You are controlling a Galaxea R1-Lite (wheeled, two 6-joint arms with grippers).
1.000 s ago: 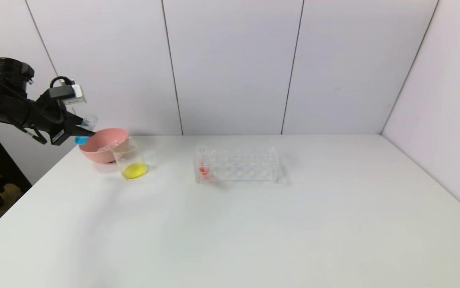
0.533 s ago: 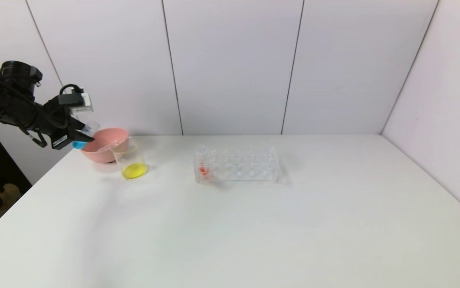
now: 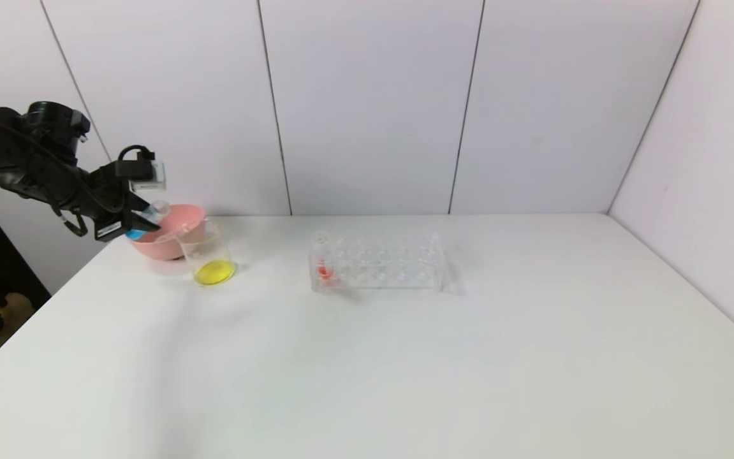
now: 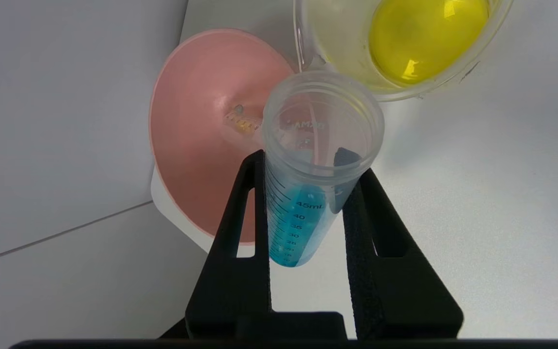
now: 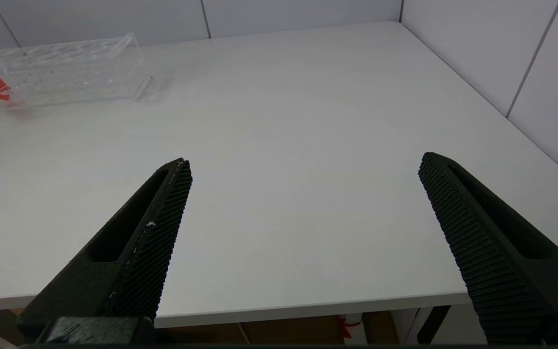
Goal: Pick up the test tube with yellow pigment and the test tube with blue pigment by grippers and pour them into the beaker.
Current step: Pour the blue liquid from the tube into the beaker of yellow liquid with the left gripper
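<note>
Gripping the test tube with blue pigment (image 4: 303, 203) between both fingers (image 4: 245, 232), my left hand (image 3: 140, 220) sits at the far left of the head view, raised above the counter (image 3: 367, 357) beside the pink bowl (image 3: 172, 231). In that view the tube (image 3: 146, 220) is tilted, its open mouth angled up toward the bowl's rim and its blue end low, near my fingers. From my left wrist camera the tube fills the centre of the frame, mouth facing the lens, blue liquid pooled in its lower part against printed volume marks. Behind it, in the upper left of that frame, lies the pink bowl (image 4: 201, 145), and in the upper right the beaker (image 4: 405, 43), already holding yellow liquid. In the head view the beaker (image 3: 210, 261) stands on the counter just in front of the bowl, touching or nearly touching it; I cannot tell which. In the middle of that view stands the clear tube rack (image 3: 379, 261), well apart from the beaker, with a red-liquid tube (image 3: 323, 264) upright at its left end. My right hand (image 5: 303, 184) shows only in its own wrist camera, fingers spread wide and holding nothing, raised above the near edge of the counter, with the rack (image 5: 60, 72) in the upper left of that frame.
</note>
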